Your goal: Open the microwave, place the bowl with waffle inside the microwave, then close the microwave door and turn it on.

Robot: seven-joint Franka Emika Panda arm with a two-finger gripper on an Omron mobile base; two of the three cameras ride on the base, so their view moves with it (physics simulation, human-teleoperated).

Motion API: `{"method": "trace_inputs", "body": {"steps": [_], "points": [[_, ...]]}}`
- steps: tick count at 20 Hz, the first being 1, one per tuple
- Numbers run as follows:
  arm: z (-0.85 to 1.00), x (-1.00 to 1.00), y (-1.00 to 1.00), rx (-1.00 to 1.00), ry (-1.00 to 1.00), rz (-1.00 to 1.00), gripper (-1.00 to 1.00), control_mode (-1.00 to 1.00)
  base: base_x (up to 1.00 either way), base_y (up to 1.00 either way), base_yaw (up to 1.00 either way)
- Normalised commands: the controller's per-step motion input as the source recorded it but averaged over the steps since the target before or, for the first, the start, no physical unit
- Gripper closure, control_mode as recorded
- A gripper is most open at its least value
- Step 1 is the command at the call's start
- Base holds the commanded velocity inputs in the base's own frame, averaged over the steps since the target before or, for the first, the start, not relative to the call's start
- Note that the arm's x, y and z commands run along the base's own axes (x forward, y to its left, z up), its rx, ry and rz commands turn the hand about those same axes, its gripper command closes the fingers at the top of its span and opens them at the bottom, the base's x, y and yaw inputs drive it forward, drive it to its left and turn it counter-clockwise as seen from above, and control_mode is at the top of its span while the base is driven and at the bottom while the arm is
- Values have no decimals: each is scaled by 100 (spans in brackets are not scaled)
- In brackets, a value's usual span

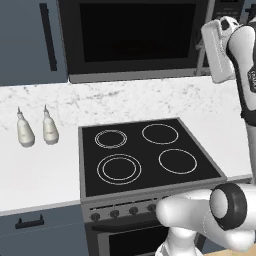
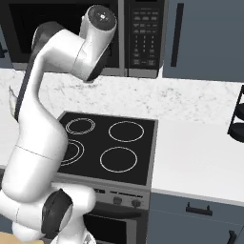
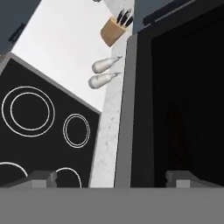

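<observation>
- Hand (image 3: pixel 112 178) spread wide, holding nothing. In the hand view its two grey fingertips (image 3: pixel 41 177) sit at the bottom, straddling the grey edge frame of the microwave door (image 3: pixel 131 113). One tip is over the cooktop (image 3: pixel 39 118) side, the other over the dark glass.
- Same view: we look along the door face. Two pale bottles (image 3: pixel 104 72) and a knife block (image 3: pixel 113 29) stand on the worktop (image 3: pixel 65 48) beyond. We can't make out a handle here, so we judge the grip point is not yet confirmed.
- Left base view: the microwave (image 1: pixel 132 37) hangs above the worktop (image 1: pixel 40 170), door shut, window dark. The arm's wrist is raised at its right end, close to the front; the fingers themselves are hidden there, so we can't tell contact.
- Right base view: the arm crosses in front of the door (image 2: pixel 28 28); the keypad strip (image 2: pixel 143 35) sits just right of it.
- Bowl and waffle: not spotted, so their place stays unknown for now.
- Step in hand, as we read it: opening the door. To do it well, we get the fingers around the door's free edge or handle, close firmly, then pull along the hinge arc, not straight out.
- Risk: fingers slipping off the thin frame, or bumping the keypad.
</observation>
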Motion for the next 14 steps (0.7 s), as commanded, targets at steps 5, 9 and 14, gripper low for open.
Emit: {"method": "trace_inputs", "body": {"steps": [5,9,14], "points": [[-30,-8,-88,6,-32,27,-100,-100,0,0,0],[-25,47,-42,0,-36,6,-100,-100,0,0,0],[2,59,-15,0,-30,-5,100,-100,0,0,0]]}}
